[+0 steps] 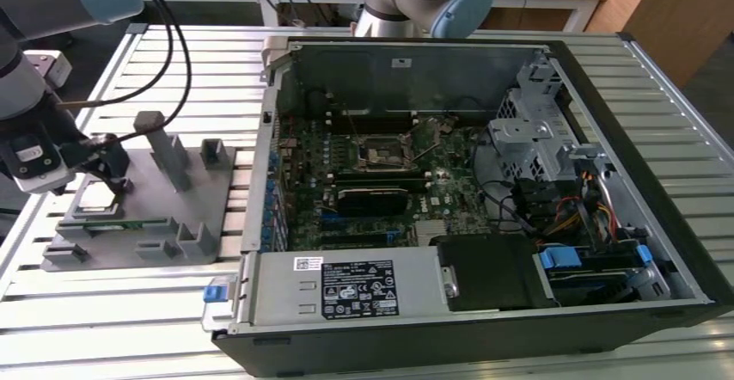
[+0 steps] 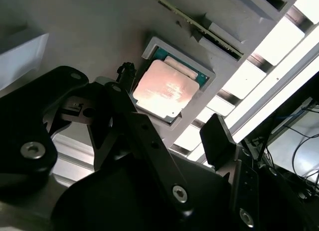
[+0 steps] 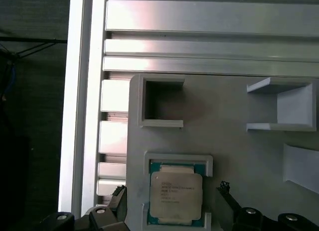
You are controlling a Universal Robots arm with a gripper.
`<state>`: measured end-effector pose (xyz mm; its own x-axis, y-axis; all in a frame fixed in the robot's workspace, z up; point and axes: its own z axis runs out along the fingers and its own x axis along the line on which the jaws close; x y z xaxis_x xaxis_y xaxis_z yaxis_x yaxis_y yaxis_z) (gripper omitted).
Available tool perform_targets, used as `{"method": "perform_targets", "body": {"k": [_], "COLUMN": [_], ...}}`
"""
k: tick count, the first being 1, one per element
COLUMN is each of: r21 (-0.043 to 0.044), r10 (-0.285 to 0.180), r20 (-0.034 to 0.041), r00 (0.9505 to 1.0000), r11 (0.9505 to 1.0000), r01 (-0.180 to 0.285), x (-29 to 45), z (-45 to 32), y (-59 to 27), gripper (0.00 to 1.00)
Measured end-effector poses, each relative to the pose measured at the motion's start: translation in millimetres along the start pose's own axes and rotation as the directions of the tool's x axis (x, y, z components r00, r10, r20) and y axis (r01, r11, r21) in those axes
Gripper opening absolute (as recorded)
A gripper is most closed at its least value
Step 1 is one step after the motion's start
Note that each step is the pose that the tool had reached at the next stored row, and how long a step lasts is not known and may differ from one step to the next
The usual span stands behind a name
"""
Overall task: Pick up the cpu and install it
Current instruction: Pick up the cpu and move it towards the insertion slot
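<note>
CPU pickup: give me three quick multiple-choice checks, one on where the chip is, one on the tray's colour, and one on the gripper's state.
1. Where is the cpu?
A. Flat in a tray recess
B. Lifted above the tray
C. Leaning against a tray post

2. What colour is the tray?
A. Red
B. Gray
C. Yellow

3. How is the gripper?
A. Shut on the cpu
B. Shut, off to one side of the tray
C. Open, one finger on each side of the cpu

Answers:
1. A: in both wrist views the cpu lies flat inside a walled recess.
2. B: the tray is plain gray, the same as its posts and pockets.
3. C: the gripper straddles the chip, and there is a gap between each finger and the chip's edge.
</note>
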<state>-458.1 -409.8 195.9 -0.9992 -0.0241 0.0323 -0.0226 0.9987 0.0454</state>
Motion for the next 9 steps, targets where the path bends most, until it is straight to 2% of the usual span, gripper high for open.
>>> {"method": "perform_targets", "body": {"k": [9], "r21": [0.0007], "r10": [0.000], "r20": [0.0001], "r00": [1.0000], "r11": [1.0000], "r01": [0.000], "x": [-0.3], "z": [8.4], "y": [-0.4], "gripper": [0.79]}}
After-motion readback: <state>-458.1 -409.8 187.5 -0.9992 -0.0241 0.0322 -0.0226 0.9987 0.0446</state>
